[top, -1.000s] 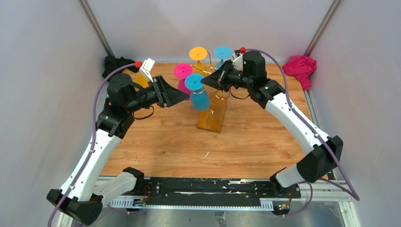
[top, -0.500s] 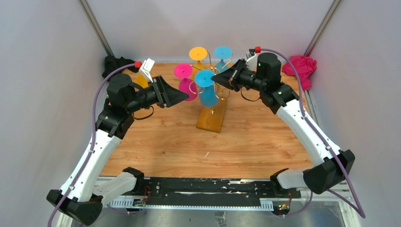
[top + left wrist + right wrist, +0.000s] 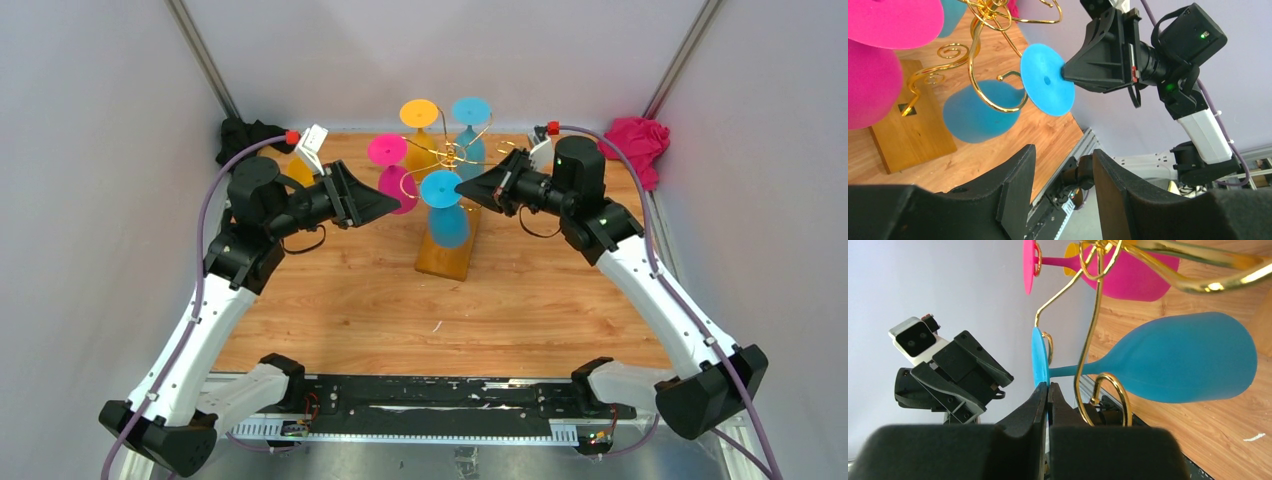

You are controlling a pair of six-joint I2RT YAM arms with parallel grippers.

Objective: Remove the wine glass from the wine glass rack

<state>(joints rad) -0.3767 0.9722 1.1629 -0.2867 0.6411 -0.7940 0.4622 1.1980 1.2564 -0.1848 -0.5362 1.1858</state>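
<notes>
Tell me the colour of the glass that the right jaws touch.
The glass is light blue; the right wrist view shows it best.

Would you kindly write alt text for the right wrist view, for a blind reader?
The shut right gripper pinches the foot of the blue wine glass, which is off the hooks of the gold wine glass rack. A pink glass and the left gripper lie beyond.

A light wood-grain surface (image 3: 520, 300) carries the rectangular orange-brown wooden base (image 3: 447, 255) of the gold wire wine glass rack (image 3: 455, 157), set near its middle. A crumpled black cloth (image 3: 245, 135) lies at the far left corner. A crumpled pink cloth (image 3: 636, 140) sits at the far right corner, perhaps partly off the edge. A tiny white scrap (image 3: 437, 326) lies nearer the front.
</notes>
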